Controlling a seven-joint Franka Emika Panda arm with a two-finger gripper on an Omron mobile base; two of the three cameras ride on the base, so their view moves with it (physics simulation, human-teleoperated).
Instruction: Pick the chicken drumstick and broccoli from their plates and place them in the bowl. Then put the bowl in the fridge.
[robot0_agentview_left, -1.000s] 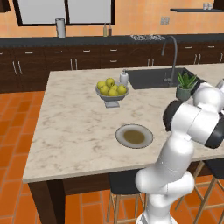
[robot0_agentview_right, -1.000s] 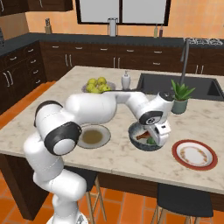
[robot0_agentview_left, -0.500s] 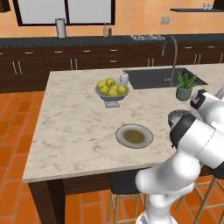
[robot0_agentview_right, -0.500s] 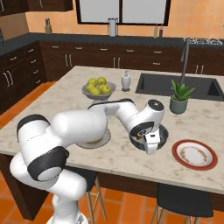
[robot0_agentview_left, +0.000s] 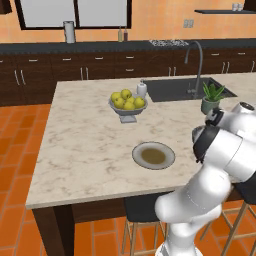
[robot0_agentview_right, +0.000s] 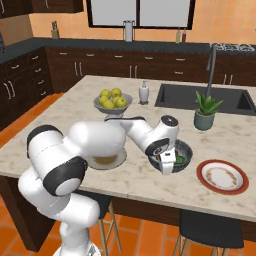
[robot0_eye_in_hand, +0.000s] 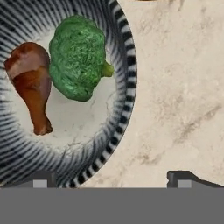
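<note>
The bowl (robot0_eye_in_hand: 127, 83), dark with ribbed sides and a pale inside, holds the reddish-brown chicken drumstick (robot0_eye_in_hand: 30, 83) and, touching it, the green broccoli (robot0_eye_in_hand: 78, 57). My gripper (robot0_eye_in_hand: 111, 180) hangs open above the bowl's rim, one fingertip over the bowl and the other over bare marble. From the right base camera the gripper (robot0_agentview_right: 167, 162) sits at the near-left edge of the bowl (robot0_agentview_right: 187, 147). The red-rimmed plate (robot0_agentview_right: 222, 176) lies bare to the bowl's right, and the grey plate (robot0_agentview_right: 107, 161) (robot0_agentview_left: 153, 155) lies bare to its left. The fridge is out of view.
A footed fruit bowl (robot0_agentview_right: 112, 101) with yellow fruits and a soap dispenser (robot0_agentview_right: 144, 93) stand farther back on the island. A potted plant (robot0_agentview_right: 205, 111) stands beside the sink (robot0_agentview_right: 200, 97). The island's front edge runs just below the plates, with stools under it.
The hand has slid from over the bowl's right side toward its near-left rim, with the arm swinging lower. The jaws have stayed open; the food has stayed in the bowl.
</note>
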